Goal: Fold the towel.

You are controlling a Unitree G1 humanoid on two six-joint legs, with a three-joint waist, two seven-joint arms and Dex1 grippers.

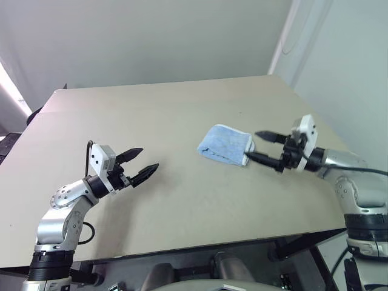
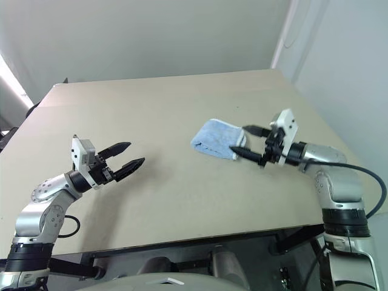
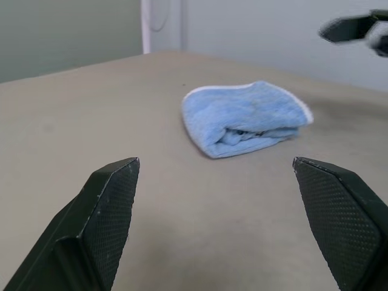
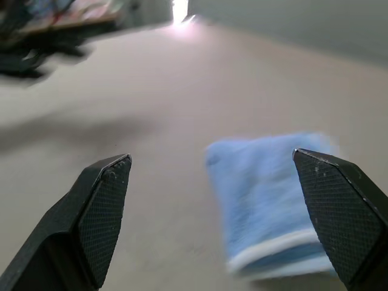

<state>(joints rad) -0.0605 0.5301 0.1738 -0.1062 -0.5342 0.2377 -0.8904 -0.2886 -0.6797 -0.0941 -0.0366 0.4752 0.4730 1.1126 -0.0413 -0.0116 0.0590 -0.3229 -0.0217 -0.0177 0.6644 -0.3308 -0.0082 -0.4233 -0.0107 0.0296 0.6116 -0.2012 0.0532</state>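
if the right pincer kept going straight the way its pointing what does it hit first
Most likely not the towel: the right pincer is open, aimed over the folded cloth's near end, just short of it. It sits well above the table, so it would pass over the top.

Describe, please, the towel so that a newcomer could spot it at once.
On the beige table, look toward the robot's right side, just ahead of the open right pincer. There lies the towel, a small light-blue terry cloth folded into a compact bundle with white edging, the only coloured thing on the tabletop.
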